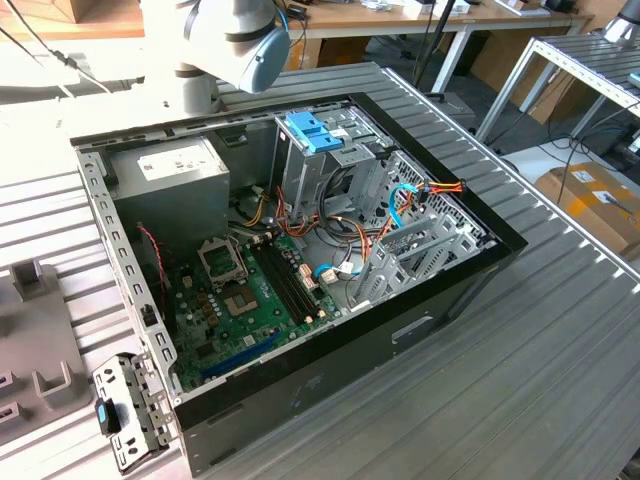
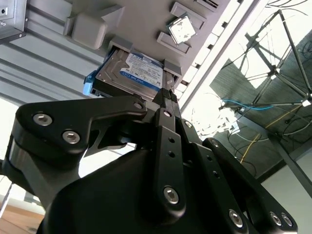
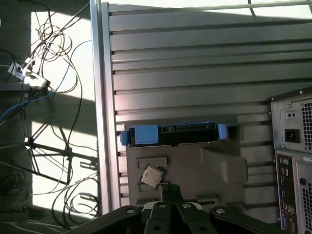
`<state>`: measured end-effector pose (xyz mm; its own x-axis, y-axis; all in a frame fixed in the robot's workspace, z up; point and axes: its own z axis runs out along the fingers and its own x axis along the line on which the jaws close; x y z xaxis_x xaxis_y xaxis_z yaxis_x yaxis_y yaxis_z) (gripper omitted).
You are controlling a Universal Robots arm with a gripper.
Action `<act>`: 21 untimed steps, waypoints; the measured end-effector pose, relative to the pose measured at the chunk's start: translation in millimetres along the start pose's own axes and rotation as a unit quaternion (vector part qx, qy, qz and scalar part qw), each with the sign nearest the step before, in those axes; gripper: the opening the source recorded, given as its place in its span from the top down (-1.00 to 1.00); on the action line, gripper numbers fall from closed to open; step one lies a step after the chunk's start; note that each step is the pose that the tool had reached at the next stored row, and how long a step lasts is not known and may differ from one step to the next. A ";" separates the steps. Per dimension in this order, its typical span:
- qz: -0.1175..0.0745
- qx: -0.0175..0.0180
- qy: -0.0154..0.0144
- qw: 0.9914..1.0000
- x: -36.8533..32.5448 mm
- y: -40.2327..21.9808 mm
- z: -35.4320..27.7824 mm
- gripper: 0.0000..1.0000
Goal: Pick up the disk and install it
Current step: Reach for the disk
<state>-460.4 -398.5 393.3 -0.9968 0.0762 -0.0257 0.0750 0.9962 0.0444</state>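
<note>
The disk [image 3: 170, 134] is a dark drive with a blue rail along its edge, standing on edge in a slot of a grey holder [image 3: 219, 165] on the ribbed table. In the second wrist view the disk [image 2: 131, 73] shows its labelled face. My gripper [image 3: 170, 189] hangs over the holder, a little short of the disk and apart from it. Its black fingers [image 2: 165, 105] are shut together with nothing between them. In the exterior view my arm [image 1: 235, 40] reaches out past the picture's top edge.
A small square chip [image 3: 152, 175] lies on the holder near my fingertips. The open computer case [image 1: 420, 330] holds a grey power-supply box [image 1: 175, 170], a green board [image 1: 240, 290] and a drive cage topped by a blue bracket [image 1: 313, 130]. The table edge [image 3: 100, 97] drops to loose cables.
</note>
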 end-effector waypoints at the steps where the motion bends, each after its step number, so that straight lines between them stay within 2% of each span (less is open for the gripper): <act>1: 0.000 0.000 0.000 1.000 1.5 -0.1 0.0 0.79; 21: 0.000 0.000 0.000 1.000 26.0 -1.9 -0.7 0.79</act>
<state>-486.5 -398.5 393.3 -0.9968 0.0763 -0.0257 0.0751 0.9962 0.0444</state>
